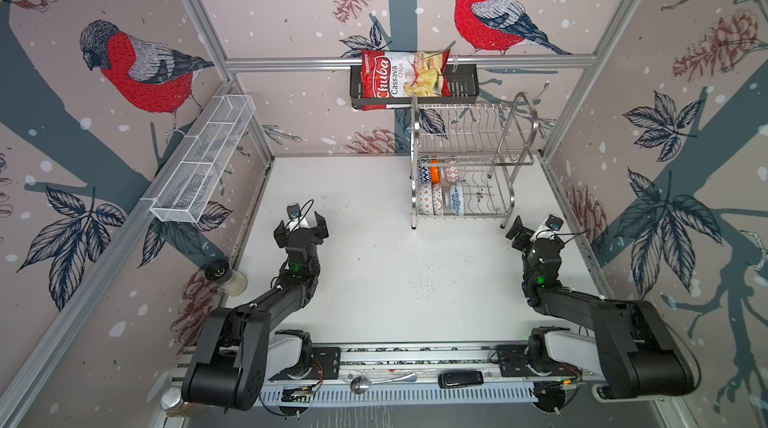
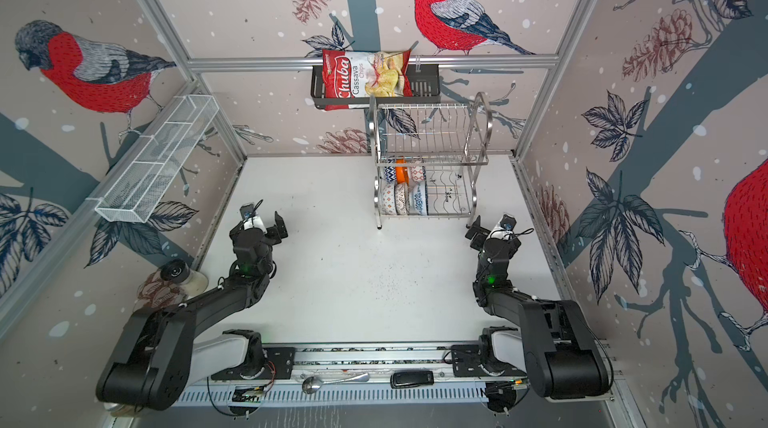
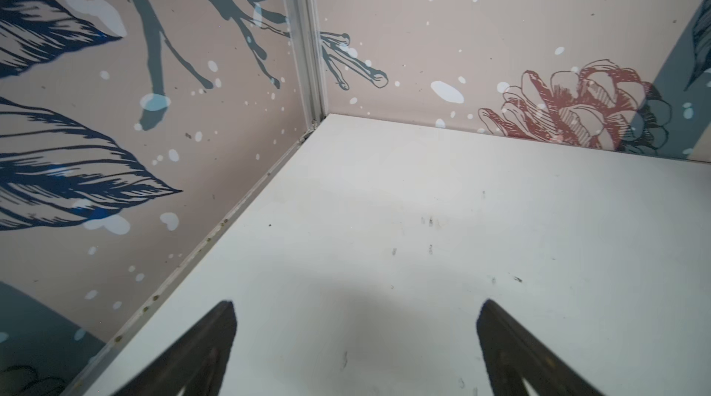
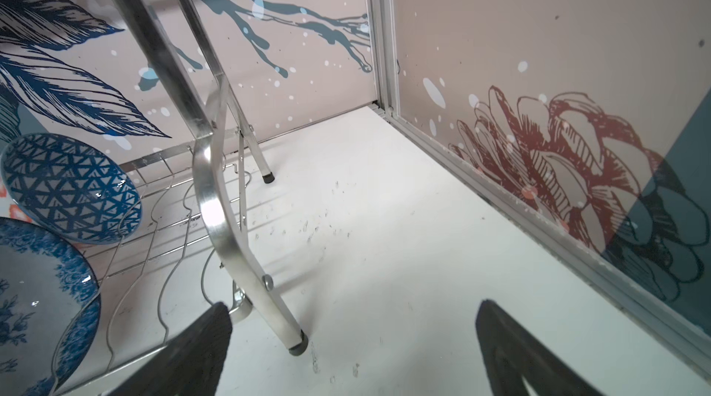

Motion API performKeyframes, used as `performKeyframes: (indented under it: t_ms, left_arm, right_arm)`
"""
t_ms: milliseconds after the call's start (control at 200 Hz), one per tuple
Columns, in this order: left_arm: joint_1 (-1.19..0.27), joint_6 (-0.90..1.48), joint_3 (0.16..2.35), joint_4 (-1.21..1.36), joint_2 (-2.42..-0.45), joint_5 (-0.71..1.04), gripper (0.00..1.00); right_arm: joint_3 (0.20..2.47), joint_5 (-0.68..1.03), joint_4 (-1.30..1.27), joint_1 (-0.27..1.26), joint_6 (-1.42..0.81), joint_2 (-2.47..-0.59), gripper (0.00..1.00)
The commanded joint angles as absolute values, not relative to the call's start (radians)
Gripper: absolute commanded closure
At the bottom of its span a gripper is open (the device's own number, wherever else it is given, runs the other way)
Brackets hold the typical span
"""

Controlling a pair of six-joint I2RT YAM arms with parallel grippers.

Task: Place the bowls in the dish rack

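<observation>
The dish rack [image 1: 515, 160] [image 2: 478, 162] stands at the back right of the white table. Several bowls stand on edge on its lower tier; its upper tier holds nothing. Among them are an orange bowl [image 1: 434, 173] [image 2: 400, 173], a blue triangle-patterned bowl [image 1: 424, 175] [image 4: 69, 186] and a blue-floral bowl [image 1: 456, 199] [image 4: 38, 298]. My left gripper [image 1: 301, 227] [image 2: 259, 227] [image 3: 357, 303] hovers open over bare table at the left, nothing between its fingers. My right gripper [image 1: 536, 230] [image 2: 494, 230] [image 4: 353, 303] is open and empty just right of the rack's front leg [image 4: 286, 330].
A black basket [image 1: 462, 87] with a chips bag [image 1: 403, 72] hangs on the back rail above the rack. A white mesh basket [image 1: 203, 160] hangs on the left wall. A shaker [image 1: 227, 275] stands at the table's left edge. A spoon [image 1: 374, 382] and a black device [image 1: 460, 378] lie on the front rail.
</observation>
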State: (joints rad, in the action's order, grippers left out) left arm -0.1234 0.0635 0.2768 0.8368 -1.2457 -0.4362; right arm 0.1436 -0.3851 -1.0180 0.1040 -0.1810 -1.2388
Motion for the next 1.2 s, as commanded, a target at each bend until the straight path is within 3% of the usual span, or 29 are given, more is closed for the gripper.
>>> performKeyframes:
  t_ms: [0, 190, 335, 505, 725, 850, 1196]
  left_arm:
    - [-0.118, 0.058, 0.264, 1.006, -1.312, -0.373, 0.02]
    - [-0.115, 0.02, 0.249, 1.079, -1.374, -0.29, 0.02]
    - [-0.098, -0.002, 0.201, 1.174, -1.369, -0.279, 0.02]
    - [-0.09, -0.056, 0.11, 1.559, -1.574, -0.181, 0.01]
    - [-0.091, 0.003, 0.208, 1.359, -1.561, -0.339, 0.01]
    - [-0.092, 0.01, 0.224, 1.347, -1.57, -0.362, 0.01]
    - [-0.119, -0.012, 0.202, 1.409, -1.579, -0.426, 0.01]
  right_arm:
    - [0.137, -0.41, -1.143, 0.108, -0.116, -1.249, 0.0]
    - [0.129, -0.403, -1.215, 0.149, -0.037, -1.289, 0.01]
    - [0.081, -0.425, -1.492, 0.155, -0.004, -1.458, 0.0]
    - [0.108, -0.5, -1.478, 0.154, -0.038, -1.515, 0.0]
    - [0.182, -0.459, -1.32, 0.11, -0.085, -1.51, 0.0]
    - [0.216, -0.368, -1.237, 0.053, -0.126, -1.503, 0.01]
    - [0.212, -0.368, -1.244, 0.052, -0.126, -1.501, 0.0]
